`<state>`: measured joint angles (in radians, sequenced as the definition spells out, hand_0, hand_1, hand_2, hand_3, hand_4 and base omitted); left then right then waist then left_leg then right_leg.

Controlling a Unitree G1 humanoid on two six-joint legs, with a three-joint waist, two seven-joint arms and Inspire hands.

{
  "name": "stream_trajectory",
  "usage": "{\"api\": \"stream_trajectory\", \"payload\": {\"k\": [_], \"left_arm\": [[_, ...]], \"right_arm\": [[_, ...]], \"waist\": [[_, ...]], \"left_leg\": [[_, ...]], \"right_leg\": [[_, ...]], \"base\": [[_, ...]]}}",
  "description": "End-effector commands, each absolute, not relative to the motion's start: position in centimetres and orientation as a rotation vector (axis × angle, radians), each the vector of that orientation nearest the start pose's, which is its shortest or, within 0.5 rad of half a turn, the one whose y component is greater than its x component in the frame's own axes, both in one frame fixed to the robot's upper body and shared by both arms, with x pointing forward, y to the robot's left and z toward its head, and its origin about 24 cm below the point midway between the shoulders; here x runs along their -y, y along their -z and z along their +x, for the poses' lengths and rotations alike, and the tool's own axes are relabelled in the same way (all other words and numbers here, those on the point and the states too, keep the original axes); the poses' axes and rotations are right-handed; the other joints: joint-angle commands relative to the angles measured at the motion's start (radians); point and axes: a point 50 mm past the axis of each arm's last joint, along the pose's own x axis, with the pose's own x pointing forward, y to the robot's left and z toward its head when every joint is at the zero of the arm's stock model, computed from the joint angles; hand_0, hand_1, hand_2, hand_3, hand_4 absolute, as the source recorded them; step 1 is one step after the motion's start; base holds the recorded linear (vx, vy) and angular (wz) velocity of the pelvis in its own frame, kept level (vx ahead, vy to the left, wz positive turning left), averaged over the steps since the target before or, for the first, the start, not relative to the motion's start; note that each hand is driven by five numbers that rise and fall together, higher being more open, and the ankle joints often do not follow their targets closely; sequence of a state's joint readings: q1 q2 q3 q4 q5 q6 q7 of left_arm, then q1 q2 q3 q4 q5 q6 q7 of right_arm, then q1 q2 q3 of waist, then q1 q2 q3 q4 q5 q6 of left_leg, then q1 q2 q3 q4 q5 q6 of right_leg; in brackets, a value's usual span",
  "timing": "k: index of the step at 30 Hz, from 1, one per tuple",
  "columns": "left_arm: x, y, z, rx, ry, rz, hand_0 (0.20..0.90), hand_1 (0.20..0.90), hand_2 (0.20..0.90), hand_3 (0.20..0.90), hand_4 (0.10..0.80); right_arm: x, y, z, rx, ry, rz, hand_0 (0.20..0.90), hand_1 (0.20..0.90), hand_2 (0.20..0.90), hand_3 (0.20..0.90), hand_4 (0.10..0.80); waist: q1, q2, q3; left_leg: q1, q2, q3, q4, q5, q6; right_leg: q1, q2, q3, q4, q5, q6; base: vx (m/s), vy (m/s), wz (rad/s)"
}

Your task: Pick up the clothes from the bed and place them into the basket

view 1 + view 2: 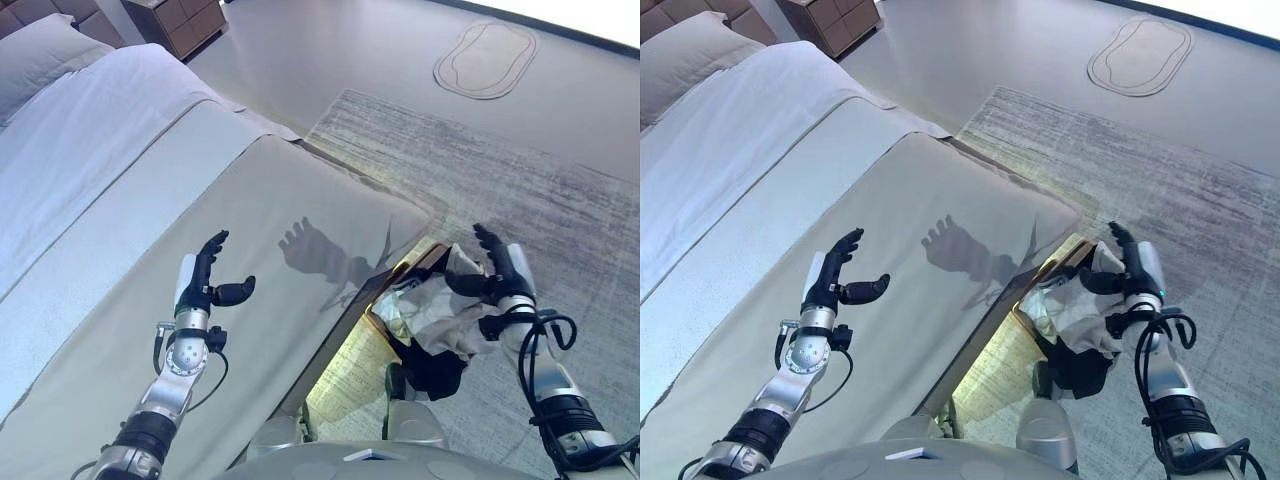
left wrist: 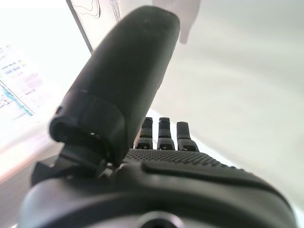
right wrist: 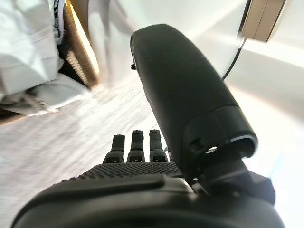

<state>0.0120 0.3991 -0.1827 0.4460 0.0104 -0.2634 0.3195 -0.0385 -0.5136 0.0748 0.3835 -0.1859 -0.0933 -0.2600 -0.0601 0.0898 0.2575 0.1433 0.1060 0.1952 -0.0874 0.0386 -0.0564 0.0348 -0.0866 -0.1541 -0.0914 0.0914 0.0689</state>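
White and dark fabric, the clothes (image 1: pixel 432 320), lies heaped in the basket (image 1: pixel 1065 258), which stands on the rug (image 1: pixel 560 215) just beside the foot corner of the bed (image 1: pixel 260 230); the basket's woven wall and wooden rim show only in part beneath the pile, and no other contents can be made out. The right hand (image 1: pixel 500 268) hangs over the side of the basket away from the bed, its fingers extended and relaxed in the right wrist view, gripping nothing, with the clothes lying off to one side of it. The left hand (image 1: pixel 205 280) hovers over the bed's beige cover on the bed side of the basket, its fingers straight and thumb spread, also empty. No garment remains visible on the bed surface, so the task appears near completion. Risks from this position: the white cloth is draped across the basket's rim and could slide out onto the rug if the right hand brushes or drags it; a fingertip could snag a fold and lift the garment back out; contact with the rim could tip or shift the basket, since the load sits high and uneven.
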Motion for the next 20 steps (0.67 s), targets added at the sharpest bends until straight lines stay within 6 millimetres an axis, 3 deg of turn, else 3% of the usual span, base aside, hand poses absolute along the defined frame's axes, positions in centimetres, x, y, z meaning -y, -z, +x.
{"api": "stream_trajectory", "payload": {"k": [1,13,20], "left_arm": [[-26.1,0.7,22.6,-0.099,-0.251,0.525,0.9,0.9,0.9,0.9,0.8],[-26.0,1.5,21.5,-0.145,-0.22,0.514,0.9,0.9,0.9,0.9,0.8],[-26.0,1.5,21.4,-0.167,-0.194,0.504,0.9,0.9,0.9,0.9,0.8]], "right_arm": [[24.8,-4.3,25.4,0.076,0.15,-0.755,0.9,0.9,0.9,0.9,0.8],[22.1,-4.2,24.8,0.1,0.026,-0.633,0.9,0.9,0.9,0.9,0.8],[21.6,-4.2,24.5,0.083,-0.001,-0.612,0.9,0.9,0.9,0.9,0.8]], "waist": [[0.006,-0.077,-0.12],[0.047,-0.096,-0.141],[0.067,-0.108,-0.138]], "left_leg": [[-0.036,-0.031,-0.05,0.047,-0.079,-0.004],[-0.032,-0.031,-0.061,0.061,-0.083,-0.002],[-0.04,-0.033,-0.079,0.083,-0.089,0.0]], "right_leg": [[0.024,0.003,-0.011,0.088,-0.126,0.022],[0.057,-0.004,-0.041,0.088,-0.138,0.021],[0.063,-0.009,-0.058,0.106,-0.146,0.022]], "base": [[0.076,-0.016,0.03],[0.055,0.004,0.06],[0.032,-0.01,0.08]]}}
